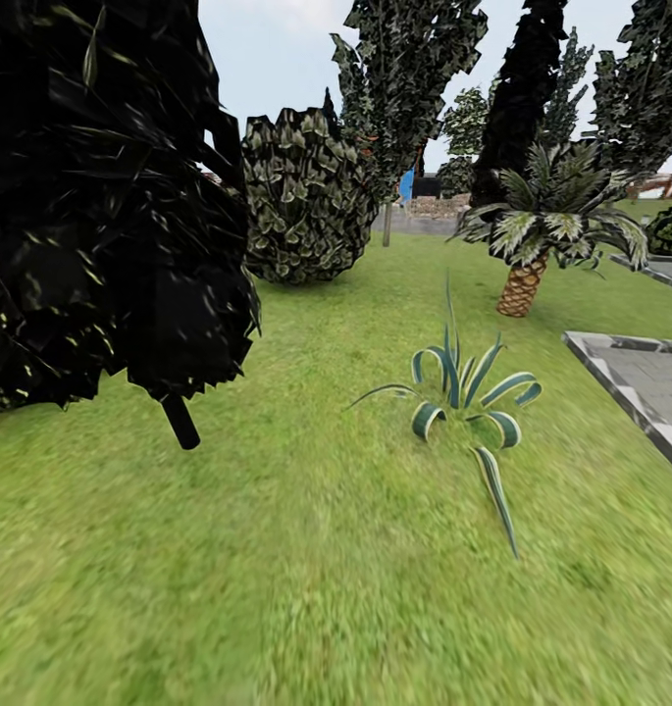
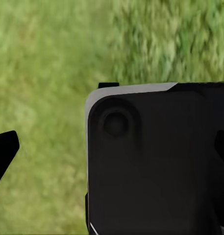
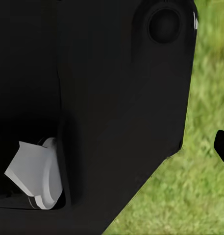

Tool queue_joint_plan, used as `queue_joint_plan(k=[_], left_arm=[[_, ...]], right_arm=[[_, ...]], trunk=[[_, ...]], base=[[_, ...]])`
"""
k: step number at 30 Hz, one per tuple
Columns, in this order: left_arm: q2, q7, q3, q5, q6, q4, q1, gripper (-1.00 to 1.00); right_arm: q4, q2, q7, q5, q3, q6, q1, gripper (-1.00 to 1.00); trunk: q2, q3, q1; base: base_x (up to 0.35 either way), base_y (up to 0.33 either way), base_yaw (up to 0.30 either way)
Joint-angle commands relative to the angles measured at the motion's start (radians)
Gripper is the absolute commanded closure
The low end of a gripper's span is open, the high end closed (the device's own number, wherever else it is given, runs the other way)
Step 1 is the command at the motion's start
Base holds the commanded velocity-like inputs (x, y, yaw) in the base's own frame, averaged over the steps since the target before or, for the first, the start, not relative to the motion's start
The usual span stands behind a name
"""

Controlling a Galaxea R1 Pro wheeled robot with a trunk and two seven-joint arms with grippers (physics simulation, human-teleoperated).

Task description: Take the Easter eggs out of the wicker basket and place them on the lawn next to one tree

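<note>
Lawn (image 1: 306,549) with striped plant (image 1: 463,397) | palm (image 1: 532,245) behind | paving (image 1: 649,382) at right | finger state cannot be told

Left hand (image 2: 4,154) dark fingertip visible, black robot body close behind

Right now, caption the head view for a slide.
Lawn with a striped spiky plant, a palm and a paved patio corner.

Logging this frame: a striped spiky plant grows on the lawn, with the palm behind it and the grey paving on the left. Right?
Not quite: in the head view the grey paving lies on the right, not the left. The striped plant does grow on the lawn, the palm behind it.
</note>
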Motion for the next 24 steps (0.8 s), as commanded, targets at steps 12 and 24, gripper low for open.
queue_joint_plan(k=[12, 24], left_arm=[[0.000, 0.001, -0.001, -0.001, -0.003, 0.001, -0.001, -1.00], [0.000, 0.000, -0.001, -0.001, -0.002, 0.001, -0.001, -1.00]], right_arm=[[0.001, -0.001, -0.001, 0.000, 0.001, 0.002, 0.000, -1.00], [0.003, -0.010, 0.005, 0.000, -0.009, -0.002, 0.000, -1.00]], trunk=[[-0.001, -0.001, 0.001], [-0.001, -0.001, 0.001]], base=[[0.230, 0.216, 0.000], [0.135, 0.220, -0.067]])
